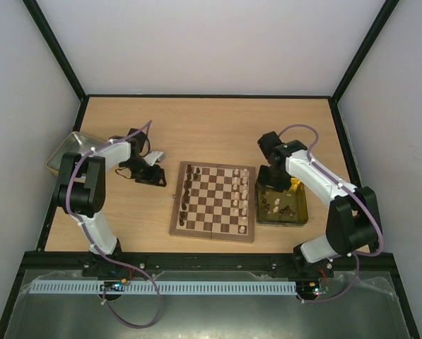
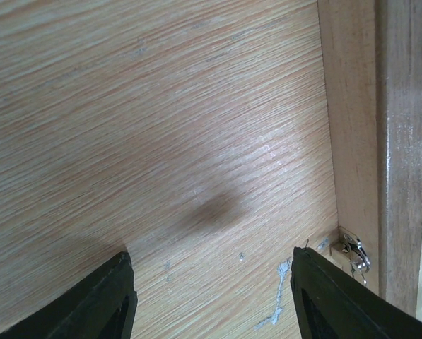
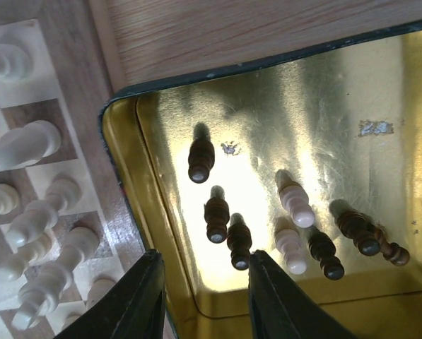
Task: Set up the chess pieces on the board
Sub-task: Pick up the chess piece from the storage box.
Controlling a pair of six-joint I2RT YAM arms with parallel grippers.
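Note:
The board (image 1: 212,201) lies mid-table, with dark chess pieces (image 1: 188,191) along its left side and pale ones (image 1: 243,194) along its right. My left gripper (image 1: 158,175) hangs just left of the board. In its wrist view the left gripper (image 2: 214,296) is open over bare table, beside the board's edge (image 2: 352,141). My right gripper (image 3: 203,296) is open and empty above the far left corner of the yellow tray (image 3: 338,85). Dark pieces (image 3: 216,215) and pale pieces (image 3: 295,201) stand in that tray. One dark piece (image 3: 239,244) stands just ahead of the right finger.
A small metal clasp (image 2: 353,252) sits on the board's side. Pale pieces (image 3: 27,141) on the board stand close to the left of the tray's wall (image 3: 119,141). A grey metal tray (image 1: 63,152) lies at the far left, behind the left arm.

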